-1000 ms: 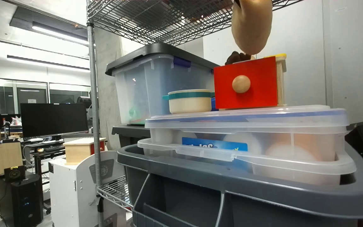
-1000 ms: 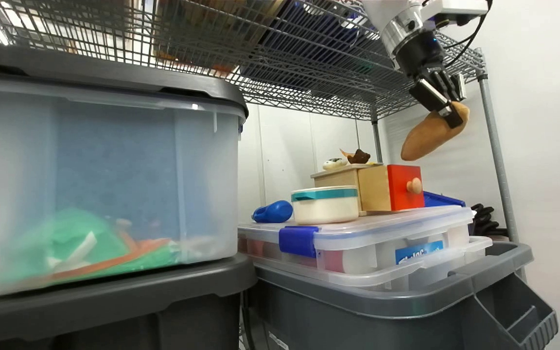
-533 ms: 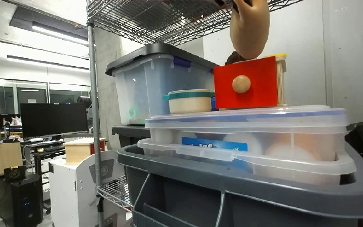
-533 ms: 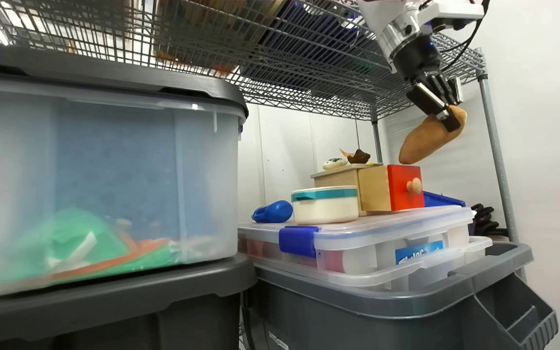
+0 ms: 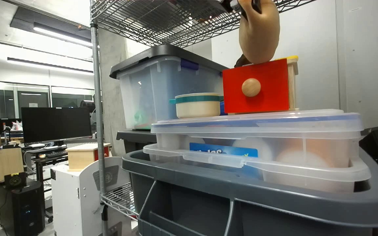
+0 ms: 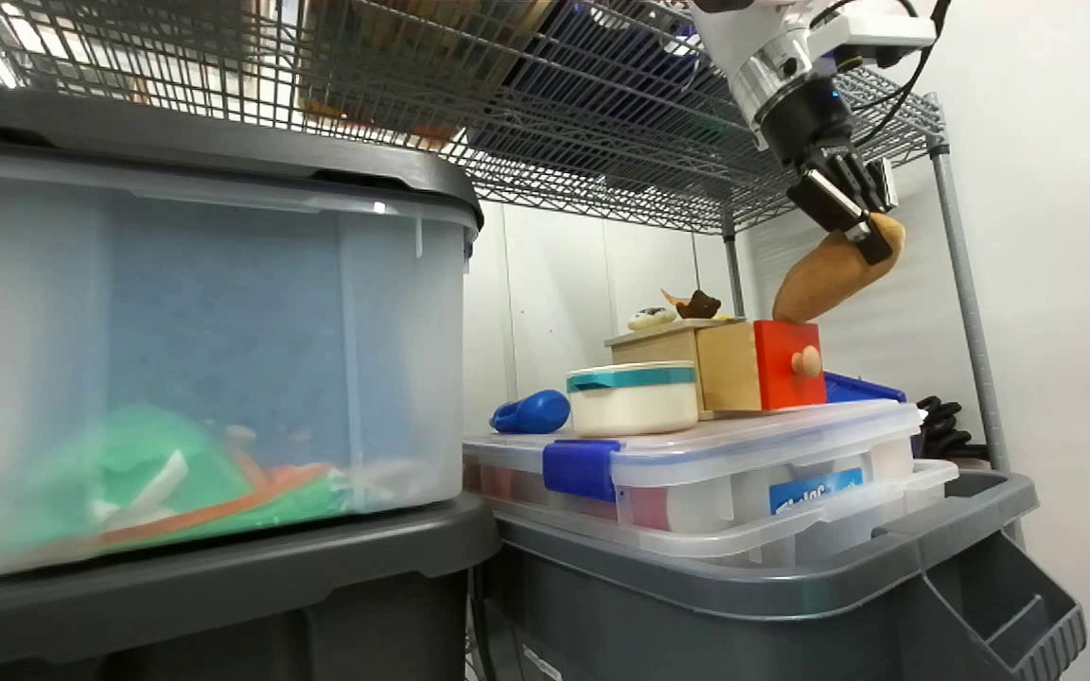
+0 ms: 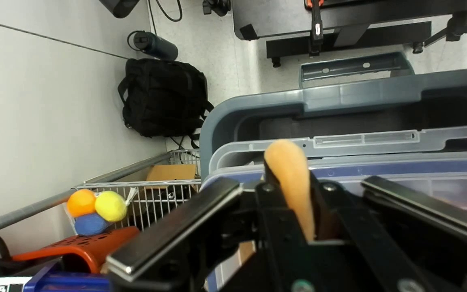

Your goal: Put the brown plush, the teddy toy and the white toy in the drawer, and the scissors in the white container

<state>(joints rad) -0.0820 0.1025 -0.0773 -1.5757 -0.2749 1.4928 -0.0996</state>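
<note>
Lower now, the black claw [image 6: 876, 241] narrowly pinches a tan oblong plush [image 6: 816, 282] above the red wooden drawer [image 5: 272, 88]. A round cream container [image 6: 633, 409] stands beside it.

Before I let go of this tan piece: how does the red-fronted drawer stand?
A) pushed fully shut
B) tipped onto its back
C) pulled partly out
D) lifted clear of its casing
C: in an exterior view the drawer juts from its casing, with the drawer's pale side wall in plain sight.

The drawer [image 5: 271, 90] hides its inside, and in an exterior view the end effector [image 5: 251, 12] is cropped.
</note>
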